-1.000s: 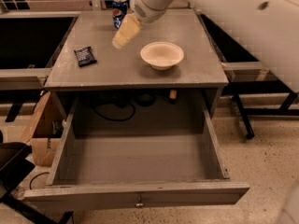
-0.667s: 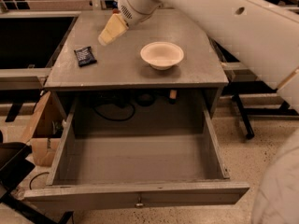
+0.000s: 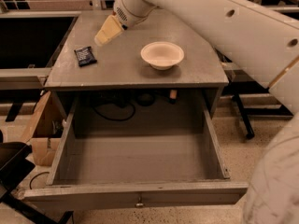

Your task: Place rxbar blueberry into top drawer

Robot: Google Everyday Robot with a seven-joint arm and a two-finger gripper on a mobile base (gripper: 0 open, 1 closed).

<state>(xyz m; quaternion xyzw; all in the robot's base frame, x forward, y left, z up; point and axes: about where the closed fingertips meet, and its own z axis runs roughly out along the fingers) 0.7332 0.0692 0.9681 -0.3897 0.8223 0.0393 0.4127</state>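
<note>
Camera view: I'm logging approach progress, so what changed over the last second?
The end effector swung left over the tabletop toward the rxbar blueberry and now hovers just up and right of it, apart from it. Nothing was grasped or released. The bar, the bowl and the open top drawer stayed put.

No lettering reads clearly, not even on the rxbar blueberry (image 3: 85, 56) lying near the jaws.

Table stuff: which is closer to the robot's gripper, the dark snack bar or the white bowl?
The rxbar blueberry, the dark flat wrapper, lies just beside the gripper over the table's left side; the white bowl sits farther right.
</note>
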